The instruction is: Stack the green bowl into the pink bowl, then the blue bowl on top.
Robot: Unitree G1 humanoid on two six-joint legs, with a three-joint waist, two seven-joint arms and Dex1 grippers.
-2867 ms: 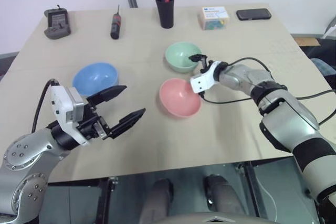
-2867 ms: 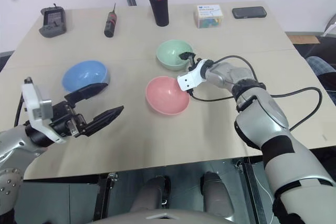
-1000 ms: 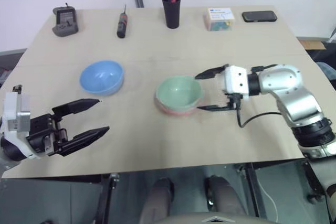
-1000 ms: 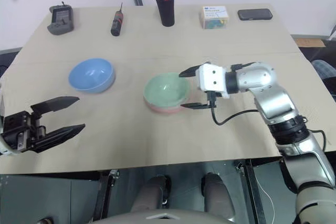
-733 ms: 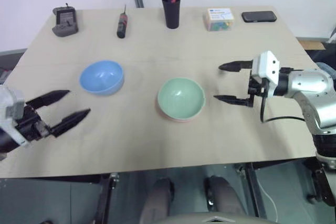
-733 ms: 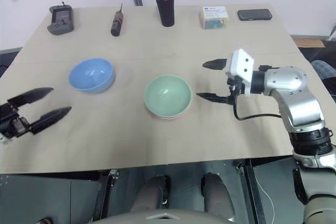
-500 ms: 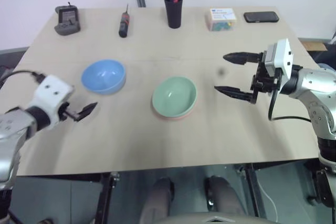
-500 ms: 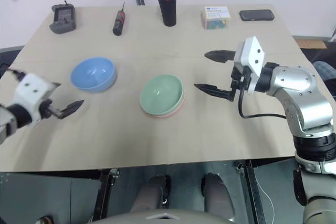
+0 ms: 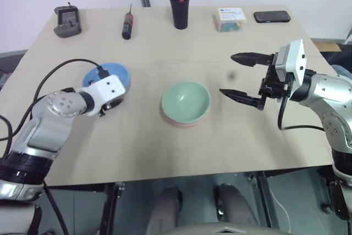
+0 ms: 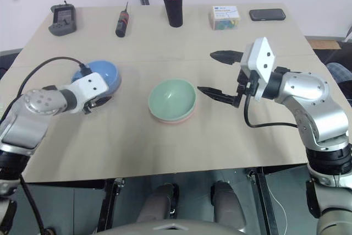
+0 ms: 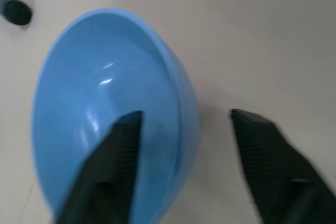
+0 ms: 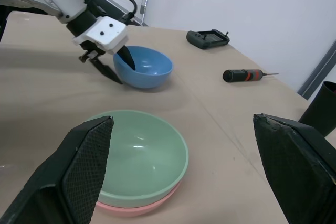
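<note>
Bowls first: your green bowl (image 9: 186, 100) sits inside the pink bowl (image 9: 181, 121), and you can see just a thin pink edge under it. To the left of that stack is the blue bowl (image 9: 113, 75), well apart from it on the table (image 9: 165, 152). Your left gripper (image 11: 184, 129) is at the blue bowl, one finger inside and one finger outside the rim, with a gap on both sides. Your right gripper (image 9: 242, 78) hangs to the right of the stack, fingers spread wide, holding nothing.
</note>
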